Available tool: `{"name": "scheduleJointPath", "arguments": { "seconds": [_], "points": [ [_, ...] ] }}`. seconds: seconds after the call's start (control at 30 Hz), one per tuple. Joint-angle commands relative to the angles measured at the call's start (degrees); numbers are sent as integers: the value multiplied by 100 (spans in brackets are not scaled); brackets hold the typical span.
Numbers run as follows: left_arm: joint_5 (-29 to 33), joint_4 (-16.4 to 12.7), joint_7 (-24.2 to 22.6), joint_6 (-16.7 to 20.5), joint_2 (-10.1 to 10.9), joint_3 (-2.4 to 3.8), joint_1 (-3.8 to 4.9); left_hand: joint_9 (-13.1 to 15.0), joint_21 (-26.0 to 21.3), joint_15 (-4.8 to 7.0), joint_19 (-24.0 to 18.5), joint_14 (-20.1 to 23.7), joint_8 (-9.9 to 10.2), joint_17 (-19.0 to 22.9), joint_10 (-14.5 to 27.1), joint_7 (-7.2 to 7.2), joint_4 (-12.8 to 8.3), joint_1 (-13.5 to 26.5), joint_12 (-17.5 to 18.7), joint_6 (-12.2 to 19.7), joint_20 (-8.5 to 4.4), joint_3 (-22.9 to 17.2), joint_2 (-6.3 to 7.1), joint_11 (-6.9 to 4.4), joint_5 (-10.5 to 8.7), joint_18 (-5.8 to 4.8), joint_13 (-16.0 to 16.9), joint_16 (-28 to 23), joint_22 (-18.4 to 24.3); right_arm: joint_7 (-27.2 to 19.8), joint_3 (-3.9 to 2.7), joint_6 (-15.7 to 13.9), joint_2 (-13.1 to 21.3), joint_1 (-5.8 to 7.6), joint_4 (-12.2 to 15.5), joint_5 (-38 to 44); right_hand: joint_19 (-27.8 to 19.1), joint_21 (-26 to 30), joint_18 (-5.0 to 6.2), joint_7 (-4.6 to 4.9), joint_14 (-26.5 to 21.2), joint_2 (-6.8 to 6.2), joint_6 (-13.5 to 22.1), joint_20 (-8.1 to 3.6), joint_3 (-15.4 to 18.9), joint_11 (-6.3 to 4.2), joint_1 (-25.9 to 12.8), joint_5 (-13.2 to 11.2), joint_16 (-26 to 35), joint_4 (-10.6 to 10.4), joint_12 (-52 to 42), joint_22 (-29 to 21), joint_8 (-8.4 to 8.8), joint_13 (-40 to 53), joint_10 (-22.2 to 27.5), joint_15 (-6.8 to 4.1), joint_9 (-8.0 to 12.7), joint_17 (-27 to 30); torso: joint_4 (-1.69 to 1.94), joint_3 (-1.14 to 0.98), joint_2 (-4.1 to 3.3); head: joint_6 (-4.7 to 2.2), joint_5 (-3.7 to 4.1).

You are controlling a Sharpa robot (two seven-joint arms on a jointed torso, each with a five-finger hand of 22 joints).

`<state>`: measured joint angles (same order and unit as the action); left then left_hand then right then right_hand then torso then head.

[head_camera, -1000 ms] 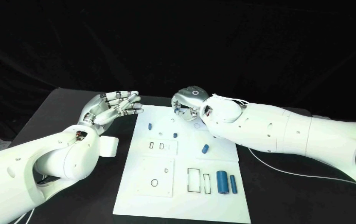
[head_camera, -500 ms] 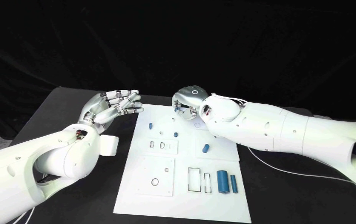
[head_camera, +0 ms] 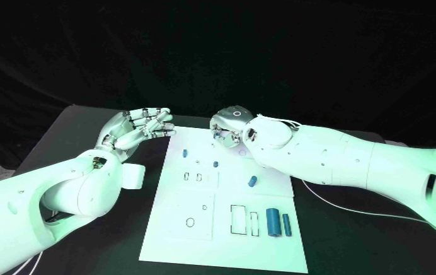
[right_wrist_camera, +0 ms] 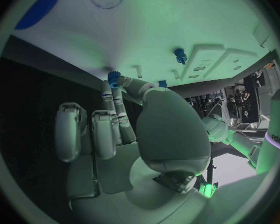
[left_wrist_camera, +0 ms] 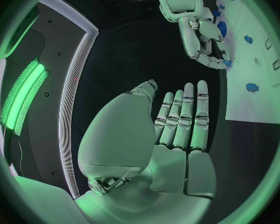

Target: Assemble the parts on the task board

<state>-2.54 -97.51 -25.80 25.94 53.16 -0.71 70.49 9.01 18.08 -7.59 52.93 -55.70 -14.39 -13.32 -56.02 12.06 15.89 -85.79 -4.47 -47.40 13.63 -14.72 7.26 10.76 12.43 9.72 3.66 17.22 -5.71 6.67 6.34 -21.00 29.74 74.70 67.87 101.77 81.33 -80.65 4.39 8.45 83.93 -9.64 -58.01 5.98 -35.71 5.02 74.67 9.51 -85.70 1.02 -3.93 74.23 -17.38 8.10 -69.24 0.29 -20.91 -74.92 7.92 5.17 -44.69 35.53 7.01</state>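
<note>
The right hand [head_camera: 227, 131] hovered over the far edge of the board [head_camera: 178, 240], pinching a small blue toothed part [right_wrist_camera: 114, 77] at its fingertips [right_wrist_camera: 110, 92] while its other fingers lay curled beside them. Its white forearm [head_camera: 336, 158] crossed the board's far right corner and hid what lay beneath. The left hand [head_camera: 138, 128] hung above the black table [head_camera: 55, 142] just off the board's far left corner, fingers straight, close together and holding nothing. On the board, two small blue pegs [head_camera: 184, 153] stood near the far end, a short blue piece [head_camera: 253, 181] lay tilted at mid-board, and a thick blue cylinder [head_camera: 273, 222] lay just beside a thinner blue pin [head_camera: 286, 224] near the front right corner. Outlined slots [head_camera: 237, 220] sat next to them. A white cable [head_camera: 363, 210] trailed across the table under the right arm.
</note>
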Motion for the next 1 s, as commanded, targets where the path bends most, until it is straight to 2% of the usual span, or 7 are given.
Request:
{"name": "scheduleJointPath", "arguments": {
  "seconds": [0.03, 0.2, 0.37, 0.63, 0.83, 0.9, 1.0],
  "points": [
    [9, -8, -21, -103, -6, 6, 12, -7, -29, -43, 28, 20, 41, -10, 56, 136, -9, 3, 27, 47, 29, -35, 35, -1, -24, 78, -2, -27, 10, -43, 15, 160, 1, -21, -44, 53, -148, 149, -59, 123, 382, -99, 311, 92, -46, 87, -169, -154, 2, -66, 53, -216, 170, -95, 338, 107, 29, -364, -7, 7, -4, -6, 1],
    [9, 3, -17, -104, -6, 6, 14, -7, -29, -43, 28, 20, 41, -10, 56, 136, -9, 3, 27, 47, 29, -35, 35, -1, -24, 78, -2, -27, 10, -37, 17, -84, 30, -22, -25, 48, -928, 1149, 230, 208, 120, -276, 1100, 241, 279, 258, -207, -439, 462, -123, 24, -1593, 719, -396, 1413, 233, 222, 595, 2, 4, -1, -21, 4],
    [9, 16, -15, -102, 7, 6, 14, -7, -29, -43, 28, 20, 41, -10, 56, 136, -9, 3, 27, 47, 29, -35, 35, -1, -24, 78, -2, -27, 10, 2, 12, -294, 211, -19, 215, 40, -856, 1224, 227, 145, 148, -206, 1108, 237, 594, 238, -93, -419, 464, -176, -56, -1616, 767, -410, 1399, 221, 230, 584, -3, 3, 2, -33, 15],
    [9, 2, -5, -112, 54, 5, 16, -9, -31, -45, 30, 24, 46, -13, 63, 136, -11, 6, 36, 53, 30, -37, 38, 2, -25, 79, -2, -34, 13, 10, -77, -574, 1087, 55, 992, -685, -625, 1083, 161, 175, 210, -199, 745, 170, 682, 158, -125, -324, 382, -357, -310, -1324, 683, -368, 849, 152, 199, 431, -74, -2, -2, -84, 45],
    [9, 8, 9, -142, 53, 4, 17, -9, -31, -45, 31, 25, 46, -13, 63, 135, -11, 6, 37, 52, 30, -38, 38, 1, -25, 79, -1, -35, 14, 38, -115, -259, 1839, 120, 1380, -2061, -85, 351, -33, 71, 414, -390, 502, 42, 710, -80, -344, 88, -40, -571, -938, -305, 615, -25, -534, -19, 169, -418, -132, -12, -1, -110, 91],
    [9, 14, 12, -152, 47, 4, 17, -9, -31, -45, 31, 25, 46, -13, 63, 135, -11, 6, 37, 52, 30, -38, 38, 1, -25, 79, -1, -35, 14, 71, -118, -111, 1994, 124, 1440, -2339, 1, 205, -70, -67, 434, -504, 552, -117, 991, -232, -386, 174, -109, -605, -1617, -100, 526, 581, -909, -163, 110, -549, -143, -16, -7, -112, 98],
    [9, 34, 17, -167, 33, 3, 17, -9, -30, -46, 33, 25, 45, -14, 62, 133, -11, 6, 38, 52, 30, -38, 38, 1, -26, 80, -1, -36, 14, 135, -121, 88, 2181, 118, 1521, -2616, 139, -9, -132, -90, 492, -464, 748, -150, 1431, -209, -461, 296, -237, -773, -5454, 220, 336, 4576, -1242, -164, -21, -872, -160, -29, -16, -114, 107]
  ]
}}
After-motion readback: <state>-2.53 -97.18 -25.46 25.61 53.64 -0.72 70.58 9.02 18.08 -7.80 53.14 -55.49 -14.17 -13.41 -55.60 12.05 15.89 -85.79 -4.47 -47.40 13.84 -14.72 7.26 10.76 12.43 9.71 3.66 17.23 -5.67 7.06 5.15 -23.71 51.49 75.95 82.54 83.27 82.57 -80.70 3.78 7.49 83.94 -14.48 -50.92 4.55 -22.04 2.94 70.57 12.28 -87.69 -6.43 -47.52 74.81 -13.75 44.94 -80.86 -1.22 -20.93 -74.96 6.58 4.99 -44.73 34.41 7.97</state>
